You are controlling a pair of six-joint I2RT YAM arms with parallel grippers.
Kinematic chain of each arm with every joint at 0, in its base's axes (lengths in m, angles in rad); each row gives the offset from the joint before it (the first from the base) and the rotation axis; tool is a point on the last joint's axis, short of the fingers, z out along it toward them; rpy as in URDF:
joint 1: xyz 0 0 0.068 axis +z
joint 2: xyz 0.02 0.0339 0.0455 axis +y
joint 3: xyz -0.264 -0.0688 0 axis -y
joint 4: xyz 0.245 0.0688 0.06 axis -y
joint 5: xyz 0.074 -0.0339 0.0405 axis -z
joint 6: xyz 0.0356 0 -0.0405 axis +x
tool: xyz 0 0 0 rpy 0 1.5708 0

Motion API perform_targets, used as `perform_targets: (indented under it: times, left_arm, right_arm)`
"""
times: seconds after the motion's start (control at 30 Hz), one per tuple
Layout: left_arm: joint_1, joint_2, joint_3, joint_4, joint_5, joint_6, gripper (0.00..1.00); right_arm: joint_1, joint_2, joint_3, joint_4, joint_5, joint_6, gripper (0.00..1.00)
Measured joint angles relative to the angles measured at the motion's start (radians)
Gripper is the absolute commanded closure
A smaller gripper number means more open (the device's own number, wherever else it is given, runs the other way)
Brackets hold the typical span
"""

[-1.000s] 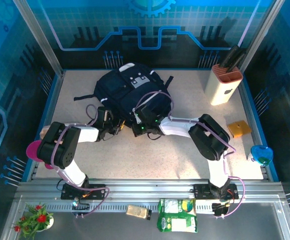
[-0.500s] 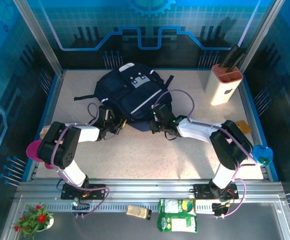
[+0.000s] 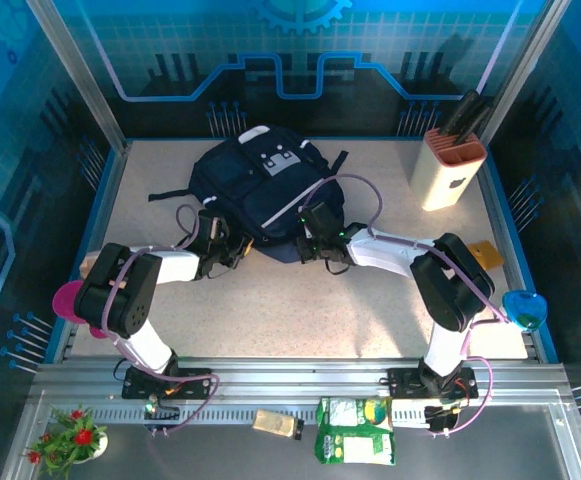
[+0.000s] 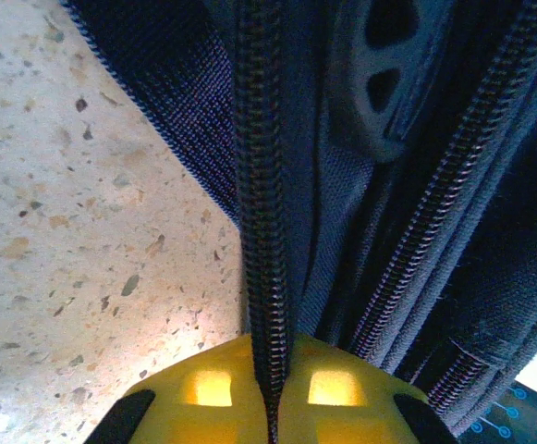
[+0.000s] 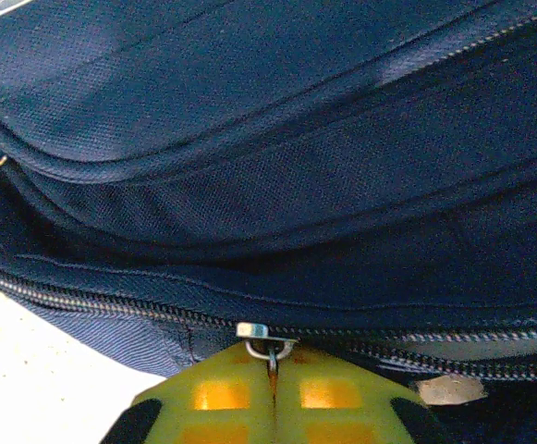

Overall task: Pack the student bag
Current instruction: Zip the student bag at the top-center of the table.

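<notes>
The student bag (image 3: 260, 185), dark navy with thin white stripes and a grey-white patch, lies flat at the back middle of the table. My left gripper (image 3: 232, 248) is at its near left edge. In the left wrist view the yellow fingers (image 4: 203, 388) of that left gripper (image 4: 270, 361) are shut on a zipper track (image 4: 259, 203) of the bag. My right gripper (image 3: 315, 238) is at the bag's near right edge. In the right wrist view this right gripper (image 5: 273, 363) is shut on the metal zipper pull (image 5: 266, 344), just under its slider (image 5: 252, 330).
A cream knife block (image 3: 450, 172) stands at the back right. An orange piece (image 3: 478, 257) and a blue object (image 3: 523, 308) lie by the right edge, a pink object (image 3: 67, 300) by the left edge. A green packet (image 3: 355, 430) lies on the front rail.
My right gripper has travelled right along the bag's near edge, then drawn slightly back and up. The left gripper has pinched shut on the zipper track; its arm has barely moved.
</notes>
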Motion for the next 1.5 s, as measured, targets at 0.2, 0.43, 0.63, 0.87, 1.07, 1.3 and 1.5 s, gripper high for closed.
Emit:
perform_targets:
  times: [0.2,0.43,0.63,0.87,1.07,1.3,1.5]
  left_arm:
    - [-0.001,-0.005,0.019,-0.026,0.000,0.027,0.94]
    - [-0.001,-0.008,0.066,-0.089,0.012,0.086,0.94]
    - [0.015,0.036,0.216,-0.237,0.022,0.214,0.92]
    - [0.082,0.140,0.380,-0.386,0.002,0.377,0.86]
    - [0.135,0.140,0.409,-0.424,-0.047,0.462,0.68]
    - [0.188,0.003,0.358,-0.535,-0.079,0.496,0.43]
    - [0.190,-0.160,0.301,-0.659,-0.086,0.492,0.41]
  right_arm:
    - [-0.014,-0.046,-0.042,0.001,0.076,0.002,1.00]
    - [-0.096,-0.085,-0.052,-0.046,0.156,0.005,1.00]
    - [-0.083,-0.111,-0.053,-0.064,0.149,-0.010,1.00]
    - [0.009,-0.151,-0.060,-0.055,0.014,-0.024,1.00]
    - [0.108,-0.120,-0.028,-0.016,-0.118,-0.002,1.00]
    - [0.135,0.026,0.090,0.035,-0.236,0.048,1.00]
    - [0.144,0.081,0.162,0.045,-0.276,0.063,1.00]
